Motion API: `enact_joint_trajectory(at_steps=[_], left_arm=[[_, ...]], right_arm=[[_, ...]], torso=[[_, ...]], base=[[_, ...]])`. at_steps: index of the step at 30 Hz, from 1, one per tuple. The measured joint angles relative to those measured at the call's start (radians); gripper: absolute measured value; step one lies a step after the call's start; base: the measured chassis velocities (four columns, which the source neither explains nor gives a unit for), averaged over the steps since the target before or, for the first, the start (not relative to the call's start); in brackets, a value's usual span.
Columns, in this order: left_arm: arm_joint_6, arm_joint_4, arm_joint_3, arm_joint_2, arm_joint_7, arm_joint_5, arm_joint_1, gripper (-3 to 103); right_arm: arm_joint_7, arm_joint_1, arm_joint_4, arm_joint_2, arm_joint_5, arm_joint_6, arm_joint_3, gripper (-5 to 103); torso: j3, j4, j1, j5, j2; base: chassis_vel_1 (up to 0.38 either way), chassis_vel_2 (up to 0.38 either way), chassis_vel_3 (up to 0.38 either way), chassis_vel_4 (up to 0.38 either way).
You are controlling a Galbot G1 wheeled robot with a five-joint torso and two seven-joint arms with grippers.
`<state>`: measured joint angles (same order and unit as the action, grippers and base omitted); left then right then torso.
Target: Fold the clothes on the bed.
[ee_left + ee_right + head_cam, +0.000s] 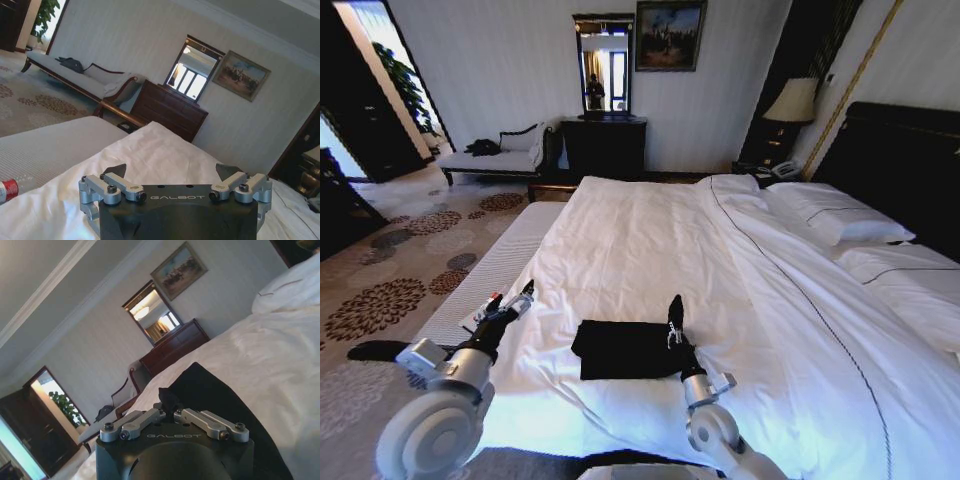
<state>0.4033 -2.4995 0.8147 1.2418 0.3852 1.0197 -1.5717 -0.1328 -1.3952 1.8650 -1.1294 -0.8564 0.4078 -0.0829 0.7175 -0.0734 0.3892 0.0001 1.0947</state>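
T-shirt [625, 350] sits on the near part of the bed [650, 240], on the white duvet close to the foot edge. It reads as a compact dark rectangle, already folded at least partway; lettering isn't visible, so I can't tell which face is up.

Right pincer [674, 318] is at the shirt's right edge, pointing away from the robot. In the right wrist view the fingers [165, 399] are drawn together with black fabric [210, 390] bunched at the tips, so I judge it's clamped on an edge of the shirt, probably to carry that edge over for a fold.

Left pincer [517, 298] is off the shirt's left side, apart from it, over the duvet near the bed's left edge. Jaws are spread wide with nothing between them, clear in the left wrist view [172, 172]. Looks like it's standing clear so the right arm can work alone.

Chaise lounge [495, 155] and dresser [605, 145] are well behind, against the far wall.
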Motion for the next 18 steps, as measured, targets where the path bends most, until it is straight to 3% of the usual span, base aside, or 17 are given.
enact_joint_trajectory(at_steps=[11,18], left_arm=[[0.005,0.0,-0.03,-0.013,0.003,-0.001,0.03,100],[0.006,-0.001,-0.016,-0.02,0.003,0.001,0.035,100]], right_arm=[[0.02,0.029,0.007,0.125,0.046,-0.015,-0.021,2],[0.058,0.049,0.017,0.159,0.17,-0.016,0.001,2]], torso=[[0.0,0.0,0.0,-0.0002,0.0],[0.0,0.0001,0.0,-0.0001,0.0]], base=[[0.0,0.0,0.0,0.0],[0.0,0.0,0.0,0.0]])
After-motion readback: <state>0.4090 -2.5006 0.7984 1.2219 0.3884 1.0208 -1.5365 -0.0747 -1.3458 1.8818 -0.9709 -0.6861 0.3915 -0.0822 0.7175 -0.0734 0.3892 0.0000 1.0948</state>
